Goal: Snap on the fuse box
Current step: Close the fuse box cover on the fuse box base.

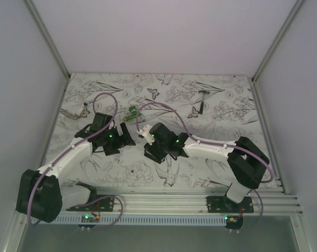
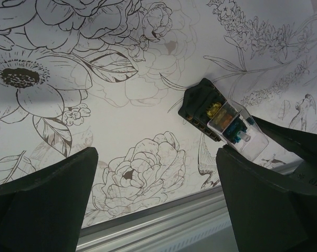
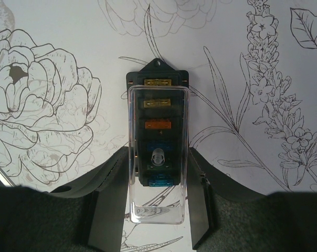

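- Floral-printed bench (image 3: 53,31) lies beneath.
- Right tool (image 3: 158,157) clamps the clear cover by its sides, steadying it; clear cover (image 3: 158,212) looks unseated.
- Left tool (image 2: 156,173) gapes empty, likely poised to press.

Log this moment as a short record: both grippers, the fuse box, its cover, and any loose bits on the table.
left gripper: open, empty, facing the fuse box
right gripper: shut on the clear cover's long sides
clear cover: on the box, shifted lengthwise, one yellow fuse uncovered
loose items: green piece, dark tool, both lying away from the grippers
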Controlling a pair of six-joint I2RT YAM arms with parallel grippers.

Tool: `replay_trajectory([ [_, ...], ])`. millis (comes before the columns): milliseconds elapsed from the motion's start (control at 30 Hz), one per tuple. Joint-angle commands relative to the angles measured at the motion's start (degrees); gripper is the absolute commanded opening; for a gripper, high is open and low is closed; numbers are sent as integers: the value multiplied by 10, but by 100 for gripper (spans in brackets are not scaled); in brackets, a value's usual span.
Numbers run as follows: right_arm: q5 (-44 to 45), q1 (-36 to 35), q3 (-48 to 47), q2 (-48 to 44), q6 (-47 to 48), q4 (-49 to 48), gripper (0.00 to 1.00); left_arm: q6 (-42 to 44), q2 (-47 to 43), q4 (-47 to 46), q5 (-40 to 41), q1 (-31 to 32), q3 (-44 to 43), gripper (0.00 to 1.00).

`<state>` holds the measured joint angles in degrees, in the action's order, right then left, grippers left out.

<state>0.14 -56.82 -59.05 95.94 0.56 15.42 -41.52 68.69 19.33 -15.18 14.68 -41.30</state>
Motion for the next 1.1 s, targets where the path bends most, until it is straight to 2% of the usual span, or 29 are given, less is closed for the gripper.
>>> replay_trajectory([
  [0, 6, -4, -22, -15, -10, -19, 38, 0, 8, 4, -8, 4, -10, 99],
  [300, 2, -4, -21, -6, -13, -32, 38, 0, 10, 3, -7, 5, -10, 99],
  [800, 1, -4, -38, 47, -6, 1, 41, 1, 16, 3, -12, 7, -12, 99],
  [867, 3, -4, -38, 46, -5, 7, 45, 1, 16, 2, -15, 8, -13, 99],
  [1067, 6, -4, -35, 20, -15, 11, 64, 1, 31, -4, -25, 19, -22, 98],
])
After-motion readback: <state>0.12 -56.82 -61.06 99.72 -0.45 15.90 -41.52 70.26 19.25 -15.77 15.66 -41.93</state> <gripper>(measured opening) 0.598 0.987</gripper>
